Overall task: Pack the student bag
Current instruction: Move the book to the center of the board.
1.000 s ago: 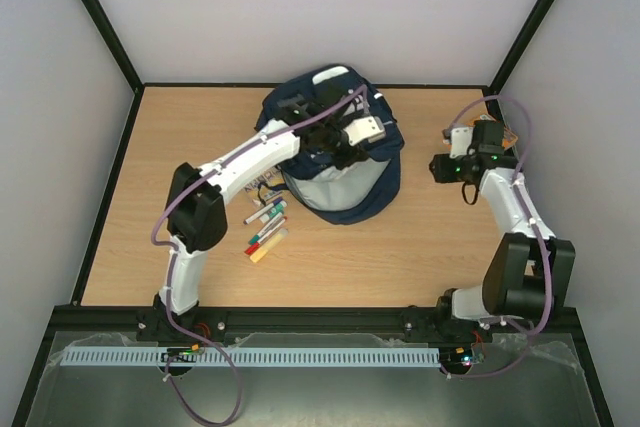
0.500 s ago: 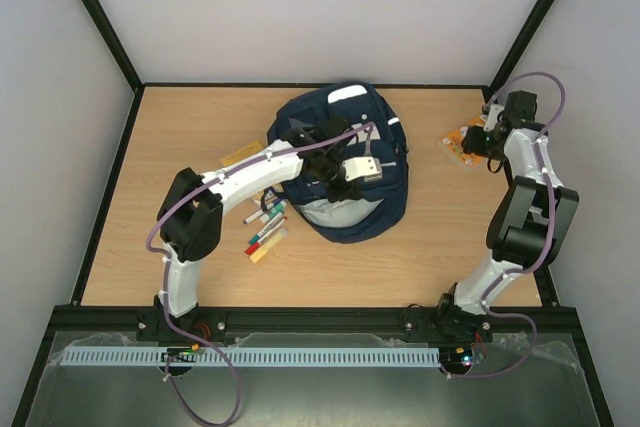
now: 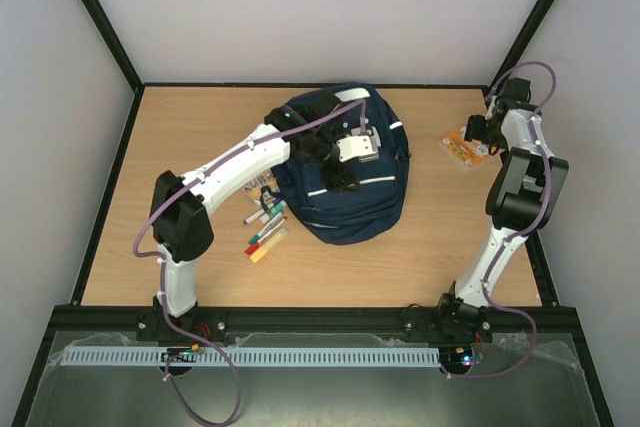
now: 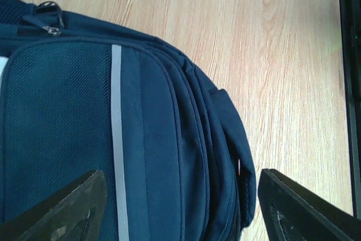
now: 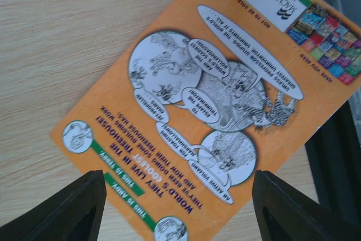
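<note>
**Desk:** Fingers [image 4: 70, 210] of the left gripper [image 4: 179, 187]: how wide, and on what?

**Photographer:** Wide apart, gripping nothing. Poised just above the student bag [image 3: 350, 209], over the navy front panel with its grey stripe [image 4: 117, 139].

**Desk:** And the bag itself?

**Photographer:** Flat on the bench [image 3: 200, 127], around the middle and toward the far edge, front side up. Zip pulls [image 4: 49, 18] at one upper corner in the left wrist view.

**Desk:** Around it?

**Photographer:** Marker pens [image 3: 266, 230] in a loose cluster just beside its left flank, close to the left arm. Well apart, at the far right corner: orange booklet [image 5: 186, 100], flat on the wood next to the black frame [image 5: 338, 162].

**Desk:** Right gripper [image 5: 177, 187]?

**Photographer:** Fingers likewise spread wide, empty, above the booklet; cartoon panels and publisher's logo legible.
</note>
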`<action>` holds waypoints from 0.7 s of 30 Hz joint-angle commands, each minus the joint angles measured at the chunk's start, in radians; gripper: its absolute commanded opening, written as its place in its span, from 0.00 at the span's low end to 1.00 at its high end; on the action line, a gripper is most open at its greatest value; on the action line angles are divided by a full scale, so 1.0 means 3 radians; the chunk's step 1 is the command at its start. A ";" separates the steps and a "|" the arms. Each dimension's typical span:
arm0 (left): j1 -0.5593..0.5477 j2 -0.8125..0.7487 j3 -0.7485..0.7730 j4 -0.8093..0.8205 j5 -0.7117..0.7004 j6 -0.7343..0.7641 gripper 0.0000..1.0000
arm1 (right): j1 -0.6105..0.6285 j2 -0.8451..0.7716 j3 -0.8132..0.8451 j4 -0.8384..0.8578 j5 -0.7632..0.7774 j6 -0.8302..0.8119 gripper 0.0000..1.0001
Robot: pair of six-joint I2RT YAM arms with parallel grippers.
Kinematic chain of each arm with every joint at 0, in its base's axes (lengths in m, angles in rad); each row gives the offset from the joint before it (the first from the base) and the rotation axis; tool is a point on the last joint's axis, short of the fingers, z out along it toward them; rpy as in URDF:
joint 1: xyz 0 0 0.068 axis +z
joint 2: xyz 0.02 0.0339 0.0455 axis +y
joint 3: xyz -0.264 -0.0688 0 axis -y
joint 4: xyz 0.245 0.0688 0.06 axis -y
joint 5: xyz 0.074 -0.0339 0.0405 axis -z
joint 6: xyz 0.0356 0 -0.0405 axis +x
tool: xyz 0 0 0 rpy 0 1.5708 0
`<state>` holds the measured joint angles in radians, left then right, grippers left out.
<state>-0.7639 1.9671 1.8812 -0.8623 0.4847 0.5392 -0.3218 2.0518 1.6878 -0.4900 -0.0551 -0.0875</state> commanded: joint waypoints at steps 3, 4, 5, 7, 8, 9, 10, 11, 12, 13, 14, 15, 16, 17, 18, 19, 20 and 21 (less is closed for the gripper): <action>0.0150 -0.0153 -0.0087 -0.0177 -0.0012 -0.0200 0.77 | -0.0026 0.0283 0.0350 -0.0115 0.0376 0.0004 0.77; 0.0175 -0.0143 -0.0087 -0.0177 -0.0013 -0.0252 0.77 | -0.0026 0.0340 0.0405 -0.0120 0.0404 0.0012 0.80; 0.0201 -0.0140 -0.0096 -0.0177 0.0010 -0.0284 0.77 | -0.0027 0.0389 0.0443 -0.0108 0.0434 0.0015 0.81; 0.0250 -0.0158 -0.0135 -0.0140 0.0059 -0.0343 0.77 | -0.0025 0.0484 0.0524 -0.0088 0.0497 0.0016 0.84; 0.0263 -0.0168 -0.0151 -0.0122 0.0063 -0.0369 0.77 | -0.0028 0.0546 0.0567 -0.0081 0.0525 0.0011 0.85; 0.0274 -0.0166 -0.0163 -0.0116 0.0056 -0.0382 0.77 | -0.0031 0.0596 0.0617 -0.0073 0.0552 0.0010 0.88; 0.0276 -0.0165 -0.0171 -0.0118 0.0047 -0.0386 0.77 | -0.0036 0.0634 0.0663 -0.0069 0.0565 0.0018 0.89; 0.0279 -0.0157 -0.0175 -0.0127 0.0039 -0.0382 0.77 | -0.0047 0.0678 0.0728 -0.0069 0.0558 0.0027 0.91; 0.0281 -0.0152 -0.0182 -0.0138 0.0030 -0.0371 0.77 | -0.0054 0.0719 0.0774 -0.0064 0.0544 0.0032 0.94; 0.0281 -0.0142 -0.0192 -0.0142 0.0030 -0.0362 0.77 | -0.0061 0.0753 0.0817 -0.0057 0.0546 0.0033 1.00; 0.0281 -0.0132 -0.0194 -0.0149 0.0027 -0.0357 0.77 | -0.0063 0.0794 0.0875 -0.0050 0.0542 0.0018 0.99; 0.0285 -0.0118 -0.0199 -0.0156 0.0026 -0.0356 0.76 | -0.0067 0.0834 0.0938 -0.0053 0.0551 0.0006 0.99; 0.0286 -0.0104 -0.0205 -0.0160 0.0019 -0.0353 0.77 | -0.0063 0.0882 0.1002 -0.0049 0.0549 0.0001 0.99; 0.0286 -0.0089 -0.0224 -0.0169 0.0003 -0.0341 0.76 | -0.0071 0.0929 0.1074 -0.0052 0.0552 0.0009 0.99; 0.0291 -0.0080 -0.0250 -0.0181 -0.0021 -0.0319 0.76 | -0.0070 0.0978 0.1149 -0.0058 0.0537 0.0026 0.99; 0.0298 -0.0067 -0.0280 -0.0204 -0.0049 -0.0301 0.76 | -0.0071 0.1025 0.1225 -0.0053 0.0524 0.0039 0.99; 0.0312 -0.0064 -0.0316 -0.0217 -0.0052 -0.0288 0.75 | -0.0072 0.1064 0.1287 -0.0032 0.0526 0.0054 0.99; 0.0327 -0.0063 -0.0349 -0.0230 -0.0041 -0.0282 0.75 | -0.0072 0.1109 0.1359 -0.0005 0.0549 0.0072 0.99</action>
<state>-0.6773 1.9465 1.8153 -0.8883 0.4820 0.4427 -0.3386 2.3451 2.0056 -0.4881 0.0948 -0.0845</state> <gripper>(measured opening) 0.757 0.993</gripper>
